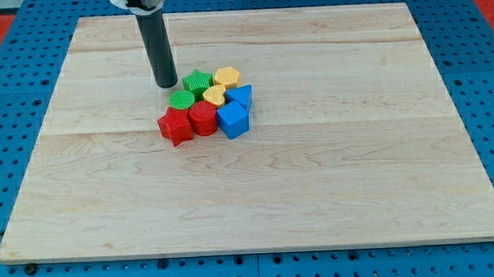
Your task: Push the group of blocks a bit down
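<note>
8 small plastic blocks sit packed together, touching, just above the middle of the pale wooden board (333,193), with no lane between them: green star block (197,80), yellow hexagon block (227,76), green round block (181,100), yellow heart block (215,95), blue triangular block (242,96), red star block (175,126), red cylinder block (203,118) and blue cube block (234,120). My tip (166,83) stands just beside the cluster at its upper left, near the green star block. Bare wood surrounds the cluster on every other side.

A straight, round, matte dark-grey rod is showing as the arm's only visible limb, keeping one even width down to my tip (166,84), which is ending blunt and flat; a white-and-black mounting piece is capping its top.
</note>
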Controlling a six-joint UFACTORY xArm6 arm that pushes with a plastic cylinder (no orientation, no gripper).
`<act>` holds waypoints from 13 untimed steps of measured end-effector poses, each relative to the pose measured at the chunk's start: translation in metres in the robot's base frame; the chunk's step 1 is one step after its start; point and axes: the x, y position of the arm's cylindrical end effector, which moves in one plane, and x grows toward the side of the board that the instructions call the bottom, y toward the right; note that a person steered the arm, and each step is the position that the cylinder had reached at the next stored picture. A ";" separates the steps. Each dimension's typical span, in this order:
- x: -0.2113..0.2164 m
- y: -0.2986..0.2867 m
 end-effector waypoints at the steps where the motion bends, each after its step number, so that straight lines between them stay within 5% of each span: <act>1: 0.001 -0.004; 5: -0.032 -0.010; 9: -0.052 0.102; 13: 0.017 0.068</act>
